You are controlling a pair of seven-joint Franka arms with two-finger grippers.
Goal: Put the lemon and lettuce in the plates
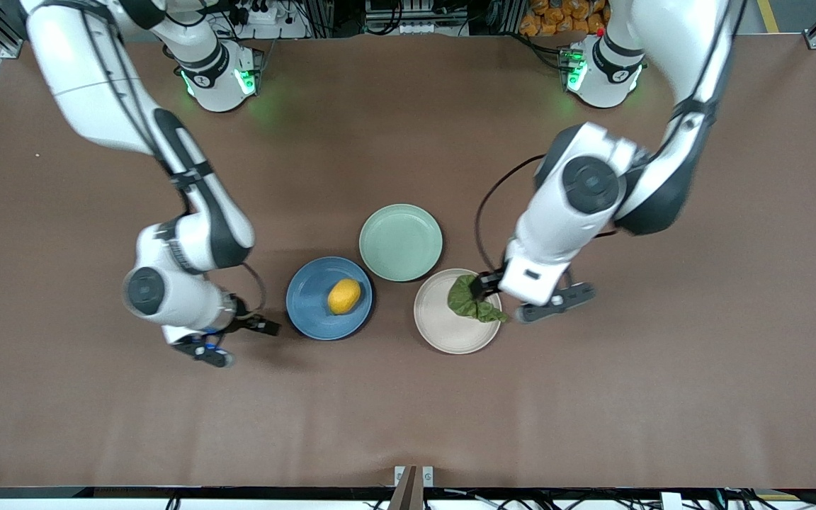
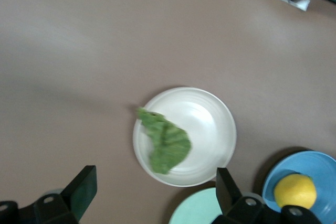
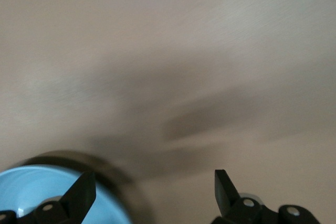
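The yellow lemon (image 1: 344, 296) lies in the blue plate (image 1: 309, 312). The dark green lettuce (image 1: 470, 299) lies in the beige plate (image 1: 443, 340), toward its edge at the left arm's end. My left gripper (image 1: 500, 301) is open and empty, up over that edge of the beige plate. The left wrist view shows the lettuce (image 2: 167, 142) in the beige plate (image 2: 215, 124), the lemon (image 2: 295, 191), and my open left gripper (image 2: 155, 182). My right gripper (image 1: 241, 340) is open and empty, low beside the blue plate toward the right arm's end. The right wrist view shows my right gripper (image 3: 155, 184) and the blue plate's rim (image 3: 42, 192).
A pale mint green plate (image 1: 401, 242) stands farther from the front camera than the two plates, touching or nearly touching both; it also shows in the left wrist view (image 2: 199, 211). The brown table (image 1: 592, 411) stretches wide on all sides.
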